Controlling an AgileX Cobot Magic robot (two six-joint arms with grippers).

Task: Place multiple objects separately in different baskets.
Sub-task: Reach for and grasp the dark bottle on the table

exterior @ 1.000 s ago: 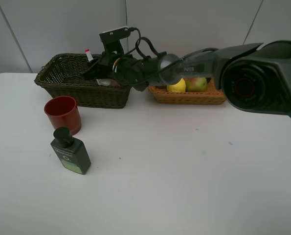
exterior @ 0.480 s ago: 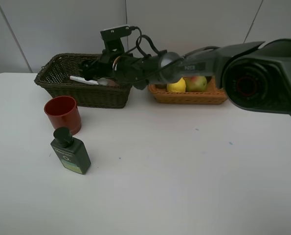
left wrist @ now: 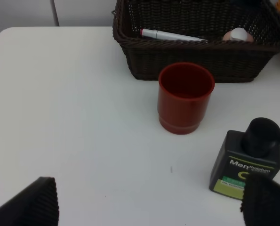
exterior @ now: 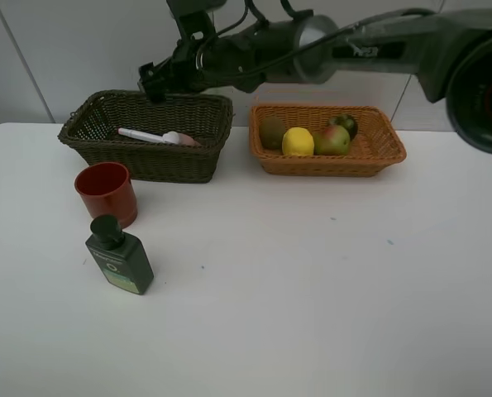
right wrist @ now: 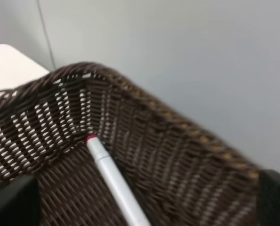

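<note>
The white marker (exterior: 142, 135) and the pink bottle (exterior: 180, 139) lie in the dark olive-brown basket (exterior: 146, 165). My right gripper (exterior: 153, 84) hangs open and empty above that basket; its wrist view shows the marker (right wrist: 114, 181) below it. The light orange basket (exterior: 328, 165) holds the kiwi (exterior: 272, 132), lemon (exterior: 298, 141), pear (exterior: 331, 140) and dark green fruit (exterior: 343, 124). The red cup (exterior: 106, 193) and dark green bottle (exterior: 119, 255) stand on the table. My left gripper (left wrist: 151, 207) is open, near the cup (left wrist: 186, 98) and bottle (left wrist: 245, 160), and is out of the exterior view.
The white table (exterior: 312, 289) stretches in front of both baskets. A grey wall (exterior: 64, 50) stands right behind the baskets. The right arm (exterior: 353, 41) crosses high above the orange basket.
My right gripper let go of the white marker, which now lies in the dark basket. The gripper then rose above the basket, uncovering the orange basket's fruit.
</note>
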